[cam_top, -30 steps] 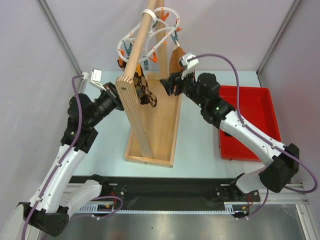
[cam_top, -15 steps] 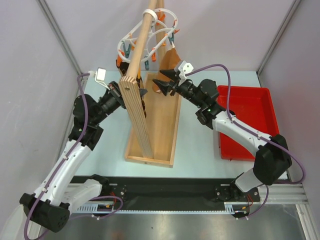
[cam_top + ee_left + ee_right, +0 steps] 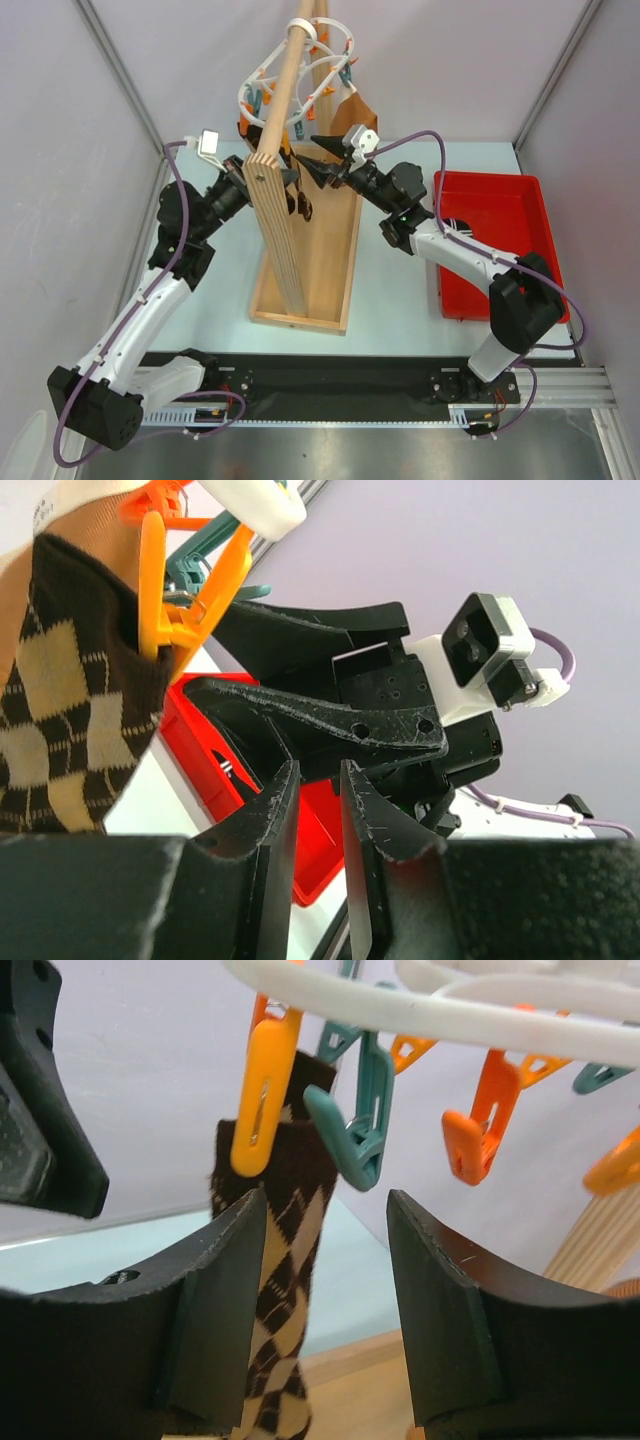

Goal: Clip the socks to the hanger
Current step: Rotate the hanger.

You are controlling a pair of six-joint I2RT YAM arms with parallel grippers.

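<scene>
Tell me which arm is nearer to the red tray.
Right. The right arm runs close beside the red tray; the left arm is across the wooden stand, on the side away from the tray.

Blocked down the middle by the wooden pole stand (image 3: 275,225), upright between both arms. Crowded overhead: hanger (image 3: 400,1005) ring, dangling orange peg (image 3: 262,1090) and teal peg (image 3: 365,1120), argyle sock (image 3: 285,1260) hanging straight ahead of the right gripper (image 3: 310,153), jaws parted. Open desk (image 3: 390,290) between stand and red tray (image 3: 500,230), and left of the stand too.
</scene>
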